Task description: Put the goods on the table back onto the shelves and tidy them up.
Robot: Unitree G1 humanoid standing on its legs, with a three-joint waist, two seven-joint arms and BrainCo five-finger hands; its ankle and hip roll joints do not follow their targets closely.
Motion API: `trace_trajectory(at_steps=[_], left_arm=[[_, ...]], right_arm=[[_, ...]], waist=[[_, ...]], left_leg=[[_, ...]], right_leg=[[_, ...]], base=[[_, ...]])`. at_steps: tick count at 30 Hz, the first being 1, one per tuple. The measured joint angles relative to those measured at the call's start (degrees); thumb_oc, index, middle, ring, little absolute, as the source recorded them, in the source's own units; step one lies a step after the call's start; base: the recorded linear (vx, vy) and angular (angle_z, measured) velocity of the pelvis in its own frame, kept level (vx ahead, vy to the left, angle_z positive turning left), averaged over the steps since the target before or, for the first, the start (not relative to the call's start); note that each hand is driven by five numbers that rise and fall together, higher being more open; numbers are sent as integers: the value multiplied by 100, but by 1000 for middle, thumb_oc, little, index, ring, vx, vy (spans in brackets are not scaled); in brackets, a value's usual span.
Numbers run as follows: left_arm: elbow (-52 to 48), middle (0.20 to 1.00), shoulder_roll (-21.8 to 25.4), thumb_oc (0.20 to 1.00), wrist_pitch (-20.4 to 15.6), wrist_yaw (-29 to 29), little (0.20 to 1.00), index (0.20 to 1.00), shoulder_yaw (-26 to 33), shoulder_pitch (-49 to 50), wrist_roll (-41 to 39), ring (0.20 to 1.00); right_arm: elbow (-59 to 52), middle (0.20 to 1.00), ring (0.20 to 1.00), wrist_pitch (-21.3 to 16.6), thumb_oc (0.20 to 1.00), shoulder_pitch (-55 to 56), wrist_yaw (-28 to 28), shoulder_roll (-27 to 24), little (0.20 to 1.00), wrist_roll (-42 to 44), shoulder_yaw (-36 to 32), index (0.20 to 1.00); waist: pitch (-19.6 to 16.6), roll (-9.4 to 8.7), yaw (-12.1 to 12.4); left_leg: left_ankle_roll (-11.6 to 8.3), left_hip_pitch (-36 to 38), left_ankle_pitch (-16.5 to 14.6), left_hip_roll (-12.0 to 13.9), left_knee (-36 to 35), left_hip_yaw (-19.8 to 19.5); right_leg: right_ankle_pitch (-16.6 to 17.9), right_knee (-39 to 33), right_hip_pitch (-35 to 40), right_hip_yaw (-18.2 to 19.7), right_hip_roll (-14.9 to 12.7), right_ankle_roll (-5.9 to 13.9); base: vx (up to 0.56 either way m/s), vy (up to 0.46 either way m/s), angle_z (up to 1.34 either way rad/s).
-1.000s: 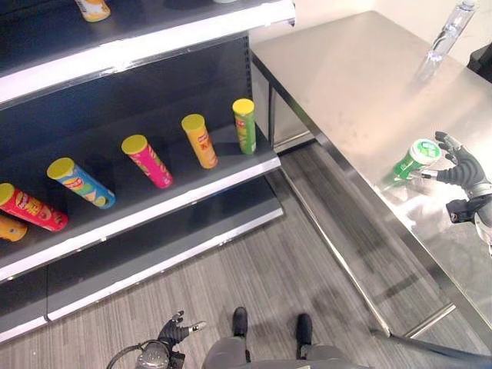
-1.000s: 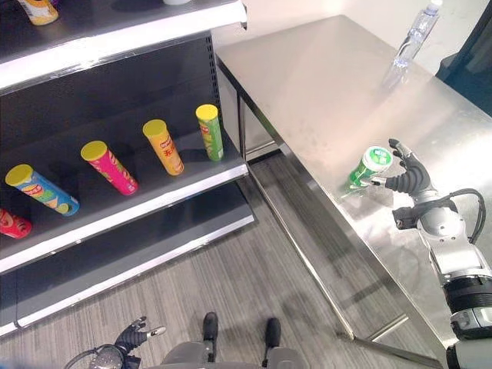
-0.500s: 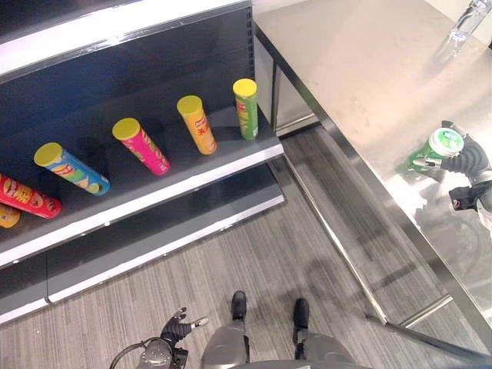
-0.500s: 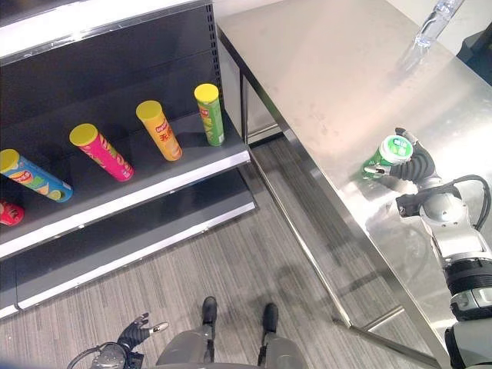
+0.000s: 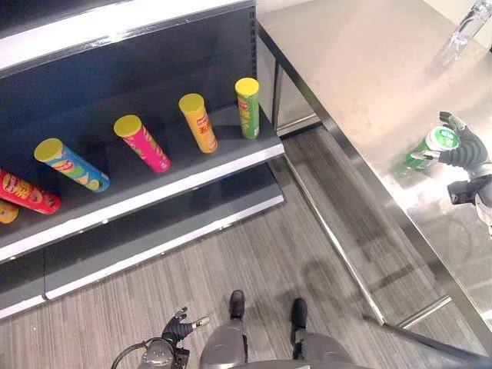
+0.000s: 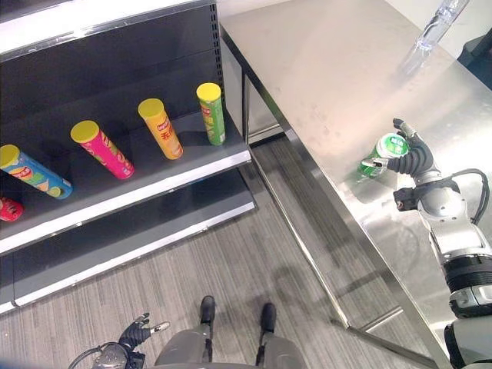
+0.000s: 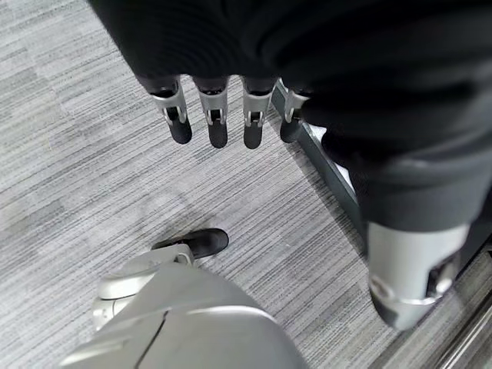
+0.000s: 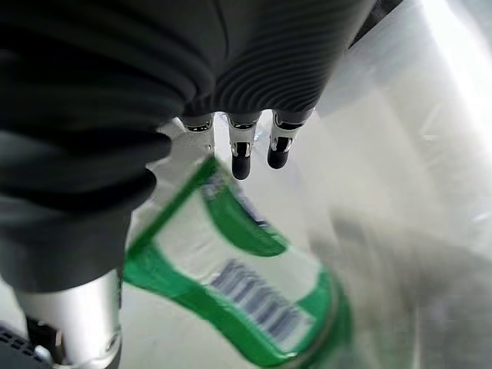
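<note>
My right hand (image 6: 415, 160) is open around the green cylindrical crisp can (image 5: 433, 144) on the steel bench (image 5: 361, 69), not yet gripping it; left hand (image 7: 231, 115) hangs loosely open.

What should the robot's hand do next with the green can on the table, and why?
Probably grip and lift it. The right hand is open round the green can, which stands upright on the steel table. The shelf holding the other cans lies across the aisle, so the can must come up before it goes over.
</note>
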Motion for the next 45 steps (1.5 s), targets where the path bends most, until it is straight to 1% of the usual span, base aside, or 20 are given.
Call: trace_trajectory(at_steps=[4, 6, 10, 13, 18, 19, 20, 32, 35, 36, 37, 38, 39, 40, 41, 43, 44, 45], left_arm=[[-4, 1000, -4, 1000, 0, -1, 1000, 1000, -3, -1, 0, 1000], [-4, 1000, -6, 1000, 0, -1, 1000, 1000, -2, -3, 0, 1000], [-2, 1000, -11, 1000, 0, -1, 1000, 1000, -3, -7, 0, 1000], [2, 1000, -11, 1000, 0, 0, 1000, 1000, -3, -7, 0, 1000], [17, 1000, -12, 1000, -2, 1, 1000, 1000, -3, -11, 0, 1000], [16, 1000, -12, 1000, -2, 1, 1000, 1000, -3, -11, 0, 1000], [16, 1000, -12, 1000, -2, 1, 1000, 1000, -3, -11, 0, 1000], [8, 1000, -9, 1000, -1, 8, 1000, 1000, 5, -32, 0, 1000], [11, 1000, -5, 1000, 3, 13, 1000, 1000, 46, -33, 0, 1000], [12, 1000, 3, 1000, 7, 36, 1000, 1000, 74, -33, 0, 1000], [-1, 1000, -5, 1000, 8, 39, 1000, 1000, 134, -37, 1, 1000], [2, 1000, -17, 1000, 12, 73, 1000, 1000, 266, -32, 0, 1000], [11, 1000, -14, 1000, 29, 87, 1000, 1000, 283, -32, 1, 1000], [-1, 1000, -23, 1000, 48, 95, 1000, 1000, 323, -34, 4, 1000], [-1, 1000, -57, 1000, 48, 117, 1000, 1000, 497, -31, 5, 1000], [30, 1000, -32, 1000, 74, 126, 1000, 1000, 506, -15, 6, 1000], [26, 1000, -38, 1000, 74, 127, 1000, 1000, 511, -30, 10, 1000], [16, 1000, -56, 1000, 63, 128, 1000, 1000, 518, -37, 30, 1000]], right_arm=[[1, 1000, 1000, -2, 1000, -10, 21, -2, 1000, -40, 50, 1000], [2, 1000, 1000, -3, 1000, -26, 52, -16, 1000, -55, 216, 1000], [43, 1000, 1000, -3, 1000, -82, 62, -18, 1000, -74, 261, 1000], [206, 1000, 1000, -5, 1000, -263, 61, -20, 1000, -163, 422, 1000], [231, 1000, 1000, -1, 1000, -280, 62, -20, 1000, -167, 443, 1000], [231, 702, 702, -1, 702, -280, 62, -20, 702, -167, 444, 702], [231, 200, 200, -1, 200, -280, 61, -20, 200, -167, 444, 200], [220, 200, 200, 17, 200, -345, 27, -20, 200, -289, 446, 200], [-81, 200, 200, 30, 200, -201, 8, -32, 200, -359, 391, 200], [-351, 200, 200, 28, 200, -188, -1, -34, 200, -417, 373, 200], [-600, 200, 200, 57, 200, -67, -5, -37, 200, -470, 220, 200], [-1143, 200, 200, 8, 200, 190, -15, -36, 200, -556, -84, 200], [-1289, 200, 200, -5, 200, 204, -17, -39, 200, -580, -138, 200], [-1605, 200, 200, 29, 200, 347, -25, -38, 200, -653, -352, 200], [-2350, 200, 200, -38, 200, 733, -98, -36, 200, -751, -893, 200], [-2562, 200, 200, -250, 200, 682, -200, -53, 200, -793, -987, 200], [-2644, 200, 200, -242, 200, 677, -237, -76, 200, -816, -1059, 200], [-2987, 200, 200, -234, 200, 717, -264, -73, 200, -840, -1310, 200]], waist=[[0, -1, 15], [0, -2, 15], [3, -6, 16], [4, -9, 16], [6, -14, 27], [6, -14, 27], [6, -14, 28], [4, -23, 53], [4, -25, 45], [4, -25, 34], [4, -25, 25], [5, -25, 39], [5, -25, 21], [4, -19, 18], [1, -13, 19], [-1, -31, -3], [-5, -33, -24], [-12, -21, -24]], left_leg=[[0, 4, 0, 2, 0, 2], [-1, 8, 0, 5, 0, 4], [0, 11, 0, 5, 0, 2], [0, 23, 0, 5, 0, 4], [-3, 27, 2, 11, 0, -13], [-3, 27, 2, 11, 0, -14], [-3, 27, 2, 11, 0, -14], [-37, 43, 25, 43, 0, -94], [-40, 66, 26, 59, 0, -98], [-52, 77, 34, 72, 0, -97], [-56, 85, 36, 77, 0, -99], [-58, 103, 37, 85, 0, -103], [-58, 124, 37, 90, 0, -101], [-61, 142, 35, 89, -1, -106], [-61, 168, 34, 87, -2, -111], [-62, 219, 34, 86, -2, -107], [-67, 243, 30, 87, -2, -110], [-95, 246, 11, 84, -4, -112]], right_leg=[[-2, 0, 3, -1, 0, 3], [-2, 0, 6, 0, 3, 3], [-2, 0, 11, -4, 3, 3], [-2, 0, 21, -6, 4, 2], [-2, 0, 33, -17, 9, 3], [-2, 0, 33, -18, 9, 3], [-2, 0, 34, -19, 10, 3], [-1, 0, 70, -63, 42, 1], [-1, 0, 94, -65, 58, 1], [-1, 0, 101, -63, 70, 1], [-1, 0, 111, -64, 76, 1], [-1, 0, 131, -71, 84, 1], [-2, 0, 152, -65, 88, 2], [-9, -1, 179, -68, 87, 8], [-17, -1, 220, -99, 85, 18], [-17, -1, 265, -87, 85, 18], [-21, -1, 302, -91, 85, 23], [-21, -1, 313, -105, 82, 23]], base=[[0, 0, 0], [0, 0, 0], [0, 0, 0], [0, 0, 0], [0, 0, 0], [0, 0, 0], [0, 0, 0], [-2, -5, 1], [0, -24, 0], [6, -42, -1], [11, -63, 0], [19, -45, 0], [20, -62, 1], [13, -28, 6], [1, -40, 6], [5, -57, 1], [13, -96, 3], [15, -88, 5]])
